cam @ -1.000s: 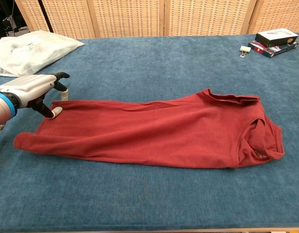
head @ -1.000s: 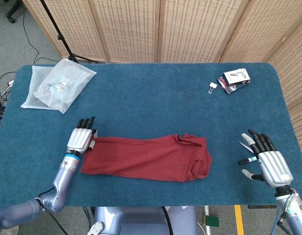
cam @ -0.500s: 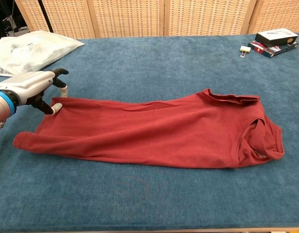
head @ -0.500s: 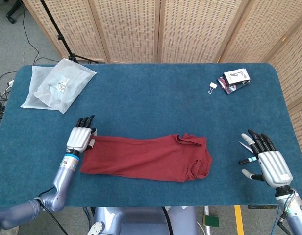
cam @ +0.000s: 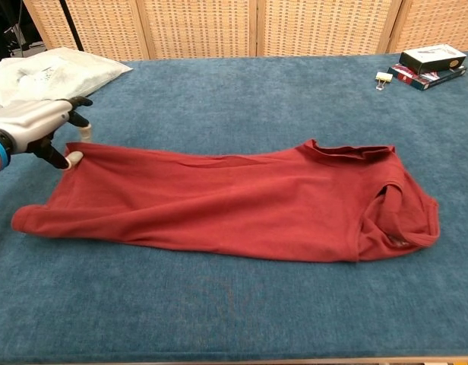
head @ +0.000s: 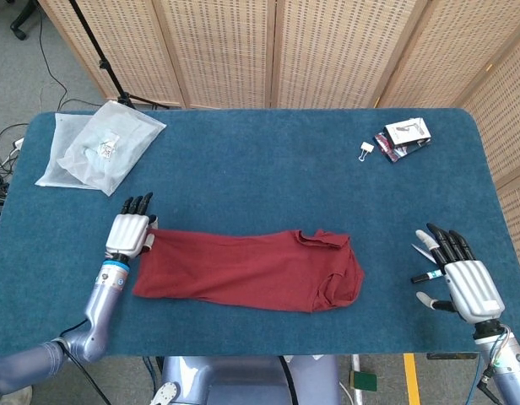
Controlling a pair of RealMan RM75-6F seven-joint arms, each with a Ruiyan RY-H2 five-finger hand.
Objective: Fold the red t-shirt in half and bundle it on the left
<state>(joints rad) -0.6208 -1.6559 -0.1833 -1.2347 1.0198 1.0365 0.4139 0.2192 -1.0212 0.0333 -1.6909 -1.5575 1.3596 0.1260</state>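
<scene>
A blue cloth-covered table [head: 260, 169] fills most of both views, with woven folding screens [head: 268, 51] standing behind its far edge. The red t-shirt [head: 247, 270] lies flat on the near half of the table, folded lengthwise into a long band that runs left to right, its collar and sleeve bunched at the right end and its hem at the left end. In the chest view the same shirt [cam: 219, 201] spreads across the middle of the frame, with small creases along its upper edge. At the far left corner of the table rests a clear plastic bag [head: 100, 152] with something pale inside. The left hand [head: 129, 232] sits at the shirt's upper left corner; in the chest view its fingertips [cam: 73, 157] pinch the edge of the fabric there between them, the other fingers held close together. The right hand [head: 454, 274] hovers near the table's right front edge, well apart from the shirt, fingers spread and holding nothing. Near the far right corner lies a small stack of boxes [head: 405, 137], and just beside it a little binder clip [head: 365, 150].
</scene>
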